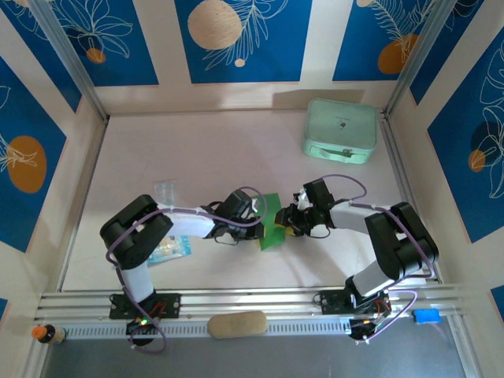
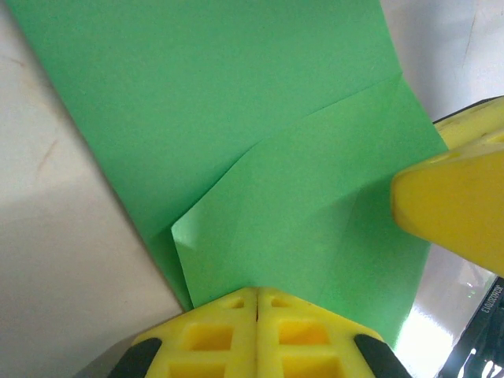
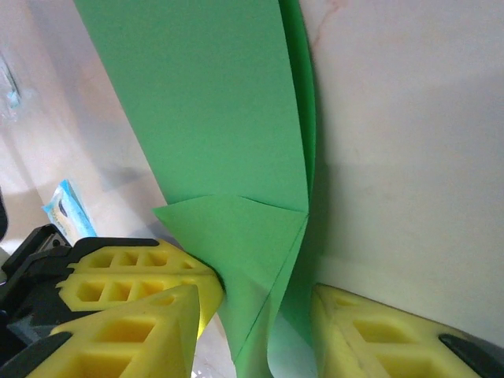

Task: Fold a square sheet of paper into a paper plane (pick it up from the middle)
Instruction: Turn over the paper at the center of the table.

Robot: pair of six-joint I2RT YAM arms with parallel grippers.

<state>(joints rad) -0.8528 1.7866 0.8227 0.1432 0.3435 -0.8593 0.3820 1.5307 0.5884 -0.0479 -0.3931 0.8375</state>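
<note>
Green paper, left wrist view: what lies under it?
Pale table shows beside the square sheet of paper; the sheet, folded over itself, hides whatever is directly beneath.

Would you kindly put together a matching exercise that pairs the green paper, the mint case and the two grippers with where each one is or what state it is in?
Things:
1. green paper
2. mint case
3. left gripper
4. right gripper

Places and states:
A. jaws apart, with the paper running between them
B. near the far right corner of the table
C. shut on the edge of the paper
D. partly folded, at the middle of the table

Pairs: 1-D, 2-B, 3-C, 4-A
</note>
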